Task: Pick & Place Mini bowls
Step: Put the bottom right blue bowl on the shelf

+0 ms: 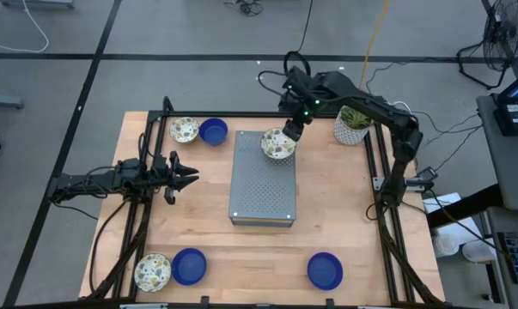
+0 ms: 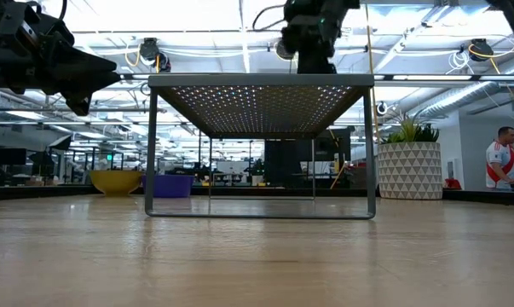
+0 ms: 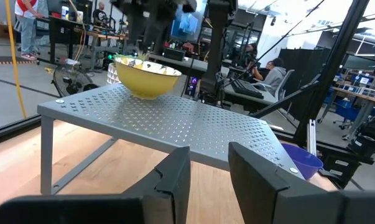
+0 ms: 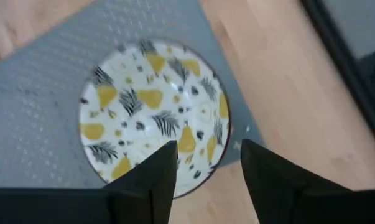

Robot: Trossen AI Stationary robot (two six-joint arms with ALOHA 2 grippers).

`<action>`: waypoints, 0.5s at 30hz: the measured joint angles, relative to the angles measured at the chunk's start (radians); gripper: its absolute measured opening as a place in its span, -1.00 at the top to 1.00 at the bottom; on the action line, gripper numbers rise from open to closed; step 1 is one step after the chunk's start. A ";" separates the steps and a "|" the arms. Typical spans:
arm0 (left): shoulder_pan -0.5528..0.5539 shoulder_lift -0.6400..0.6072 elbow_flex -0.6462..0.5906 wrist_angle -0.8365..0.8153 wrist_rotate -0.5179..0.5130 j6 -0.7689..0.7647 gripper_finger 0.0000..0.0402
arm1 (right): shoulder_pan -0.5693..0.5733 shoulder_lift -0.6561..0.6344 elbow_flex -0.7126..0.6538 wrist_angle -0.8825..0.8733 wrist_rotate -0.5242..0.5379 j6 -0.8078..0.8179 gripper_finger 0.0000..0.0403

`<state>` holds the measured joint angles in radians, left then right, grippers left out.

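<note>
Right gripper (image 1: pixel 291 130) hangs over the patterned bowl (image 1: pixel 277 143) on the rack's (image 1: pixel 260 184) far corner, fingers apart, clear of its rim — glossy, rigid, probably slippery and chippable, so pinch the rim.

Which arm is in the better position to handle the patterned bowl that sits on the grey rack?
The right arm, probably. The right gripper is above the patterned bowl on the grey rack, fingers part open, clear of its rim. The left gripper waits open beside the rack, well away from that bowl.
</note>
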<state>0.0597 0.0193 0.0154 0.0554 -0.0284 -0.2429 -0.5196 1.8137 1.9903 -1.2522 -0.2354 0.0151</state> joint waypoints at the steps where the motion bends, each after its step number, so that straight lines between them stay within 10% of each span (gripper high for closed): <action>1: 0.000 0.000 0.000 0.000 0.000 0.000 0.44 | 0.007 -0.017 0.000 0.005 0.001 -0.001 0.19; 15: 0.000 0.000 0.000 0.000 0.000 0.000 0.44 | 0.436 -0.229 0.002 0.067 0.001 -0.067 0.29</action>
<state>0.0597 0.0194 0.0154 0.0551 -0.0284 -0.2430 -0.0834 1.5845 1.9922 -1.1848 -0.2344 -0.0514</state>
